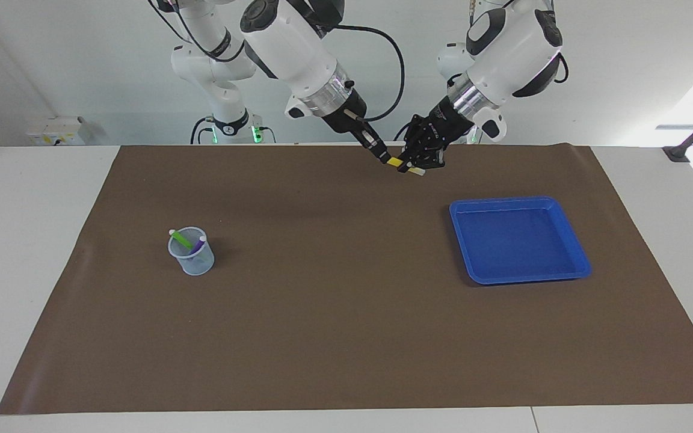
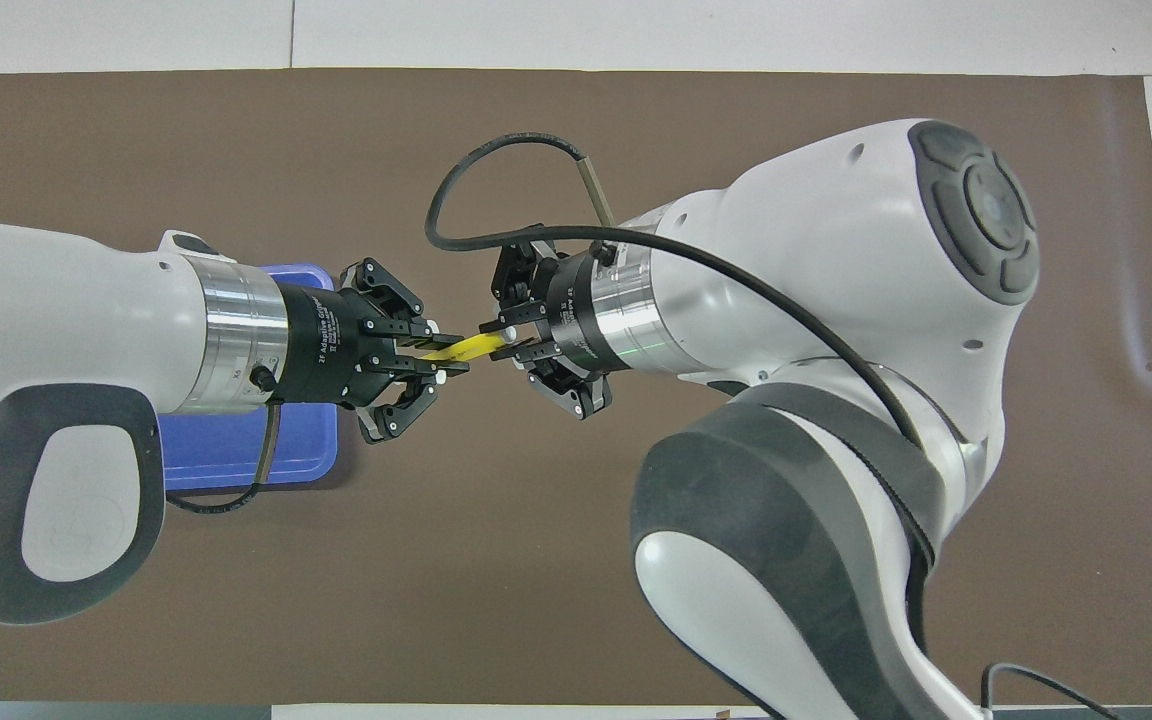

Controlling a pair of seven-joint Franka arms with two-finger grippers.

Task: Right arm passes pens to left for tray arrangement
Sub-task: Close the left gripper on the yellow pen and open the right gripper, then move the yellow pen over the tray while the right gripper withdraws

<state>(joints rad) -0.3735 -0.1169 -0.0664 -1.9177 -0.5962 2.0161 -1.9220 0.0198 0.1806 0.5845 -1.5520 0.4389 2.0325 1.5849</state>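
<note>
My left gripper [image 2: 441, 358] and right gripper [image 2: 514, 340] both clench the yellow pen [image 2: 469, 347], raised over the middle of the brown mat; blue tray [image 1: 518, 240] lies below my left gripper.

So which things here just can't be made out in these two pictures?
- Small translucent mesh cup with the green and purple pens: overhead view, covered by the right arm.
- Square blue plastic tray: overhead view, mostly under the left arm.
- Slim yellow marker pen: partly hidden inside the left gripper and right gripper.
</note>
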